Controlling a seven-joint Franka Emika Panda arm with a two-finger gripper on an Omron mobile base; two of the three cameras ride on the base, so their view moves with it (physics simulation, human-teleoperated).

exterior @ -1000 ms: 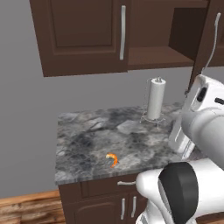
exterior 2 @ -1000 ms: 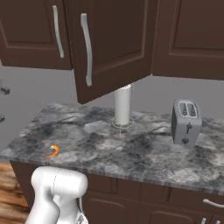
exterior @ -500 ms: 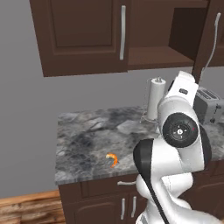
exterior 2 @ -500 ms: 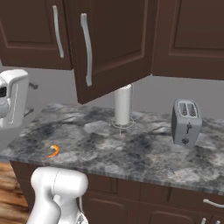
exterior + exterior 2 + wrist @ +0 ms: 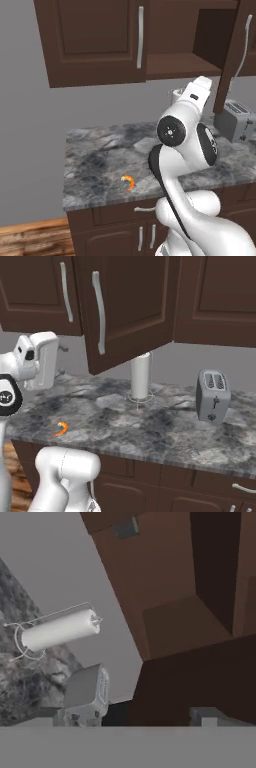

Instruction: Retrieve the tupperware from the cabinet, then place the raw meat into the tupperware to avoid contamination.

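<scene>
We are seeing no readable writing, our gripper (image 5: 145, 719) standing wide open holding nothing, facing the open cabinet (image 5: 175, 602), raw meat (image 5: 128, 183) lying on the counter (image 5: 95, 165).

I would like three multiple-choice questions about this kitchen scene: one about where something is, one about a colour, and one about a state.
1. Where does the shrimp lie?
A. on the counter near its front edge
B. inside the wall cabinet
C. on top of the toaster

2. What colour is the shrimp?
A. green
B. orange
C. blue

3. How does the cabinet door stand?
A. shut
B. removed
C. swung open

Answers:
1 A, it rests on the grey stone close to the edge.
2 B, it is a bright orange curl.
3 C, it angles outward and a bare shelf shows behind it.
</scene>
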